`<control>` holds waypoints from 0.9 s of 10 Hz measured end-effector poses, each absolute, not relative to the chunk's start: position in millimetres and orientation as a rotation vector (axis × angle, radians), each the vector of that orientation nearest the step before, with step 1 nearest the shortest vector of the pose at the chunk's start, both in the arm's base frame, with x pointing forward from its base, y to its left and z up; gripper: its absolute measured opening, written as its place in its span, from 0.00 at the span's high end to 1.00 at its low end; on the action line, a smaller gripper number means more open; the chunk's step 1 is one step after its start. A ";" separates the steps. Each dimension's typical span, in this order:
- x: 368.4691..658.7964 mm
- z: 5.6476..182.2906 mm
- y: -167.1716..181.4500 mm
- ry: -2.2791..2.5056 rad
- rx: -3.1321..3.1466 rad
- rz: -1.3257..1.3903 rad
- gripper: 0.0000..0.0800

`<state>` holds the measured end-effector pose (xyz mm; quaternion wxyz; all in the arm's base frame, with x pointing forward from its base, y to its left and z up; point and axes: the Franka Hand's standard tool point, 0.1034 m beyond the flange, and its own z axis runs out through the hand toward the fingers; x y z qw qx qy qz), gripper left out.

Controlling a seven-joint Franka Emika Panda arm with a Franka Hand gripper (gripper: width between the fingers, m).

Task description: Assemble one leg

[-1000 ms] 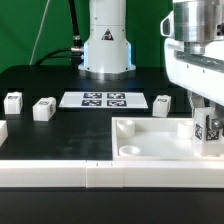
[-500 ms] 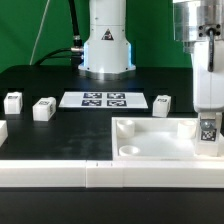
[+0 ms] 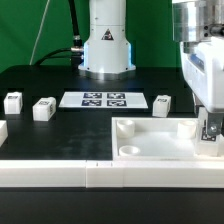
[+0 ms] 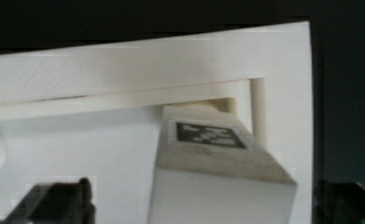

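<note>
A white leg (image 3: 211, 131) with a black-and-white tag stands upright in the corner of the large flat white square piece (image 3: 150, 141) at the exterior view's right. In the wrist view the leg (image 4: 223, 165) sits tight in that corner of the raised rim (image 4: 90, 80), tag facing the camera. My gripper (image 3: 210, 126) reaches down around the leg. In the wrist view my gripper (image 4: 205, 204) straddles it; the left finger (image 4: 63, 200) stands clear of the leg's side, so the jaws look open.
Three loose legs (image 3: 12, 101) (image 3: 43, 108) (image 3: 163, 103) lie on the black table, with part of another white piece at the left edge (image 3: 2, 130). The marker board (image 3: 104, 99) lies before the robot base (image 3: 107, 45). A white rail (image 3: 60, 172) runs along the front.
The gripper held the leg in the square piece's corner, and then its wrist turned. The leg now stands upright in the corner.
</note>
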<state>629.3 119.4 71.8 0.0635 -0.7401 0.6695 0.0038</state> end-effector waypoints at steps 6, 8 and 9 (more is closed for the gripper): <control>631.1 74.5 125.2 1.208 -2.804 -0.012 0.19; 633.0 74.4 121.2 0.962 -2.900 -0.020 0.19; 633.2 74.4 120.9 0.833 -2.941 -0.029 0.19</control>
